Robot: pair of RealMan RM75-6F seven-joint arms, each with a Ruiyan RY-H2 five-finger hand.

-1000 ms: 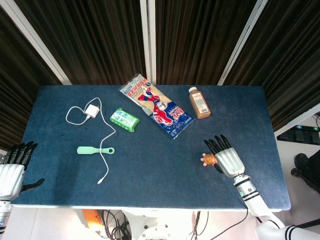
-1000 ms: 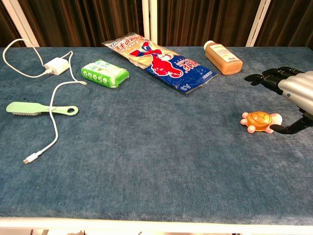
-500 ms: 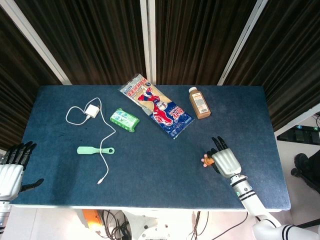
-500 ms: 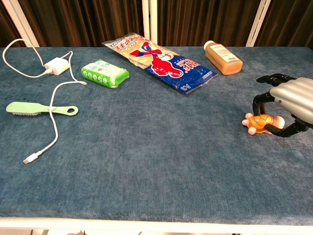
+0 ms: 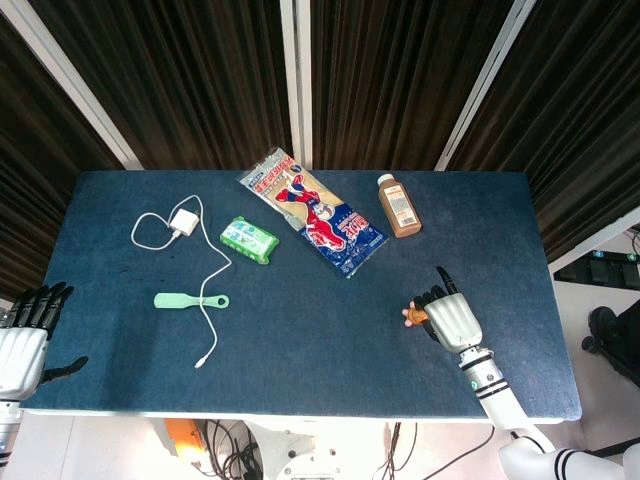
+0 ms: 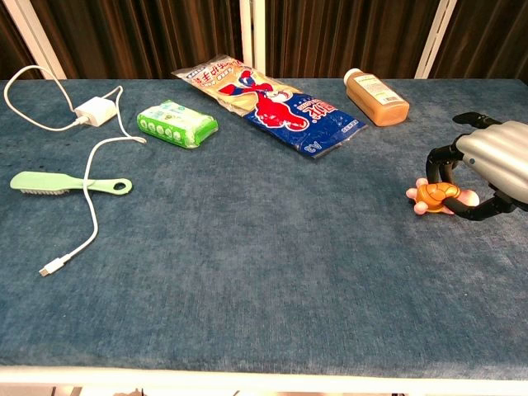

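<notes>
The worktop is covered in matt blue felt-like cloth; the toy turtle is moulded in glossy plastic; the snack bag is shiny film.

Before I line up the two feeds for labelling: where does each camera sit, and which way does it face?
Head view: high above, looking steeply down on the whole blue table; shows the left hand off the near-left corner and the right hand over the turtle toy.
Chest view: low at the near edge, looking across the tabletop to the curtains; only the right hand shows.
Shared: right hand, toy, snack bag, bottle.
</notes>
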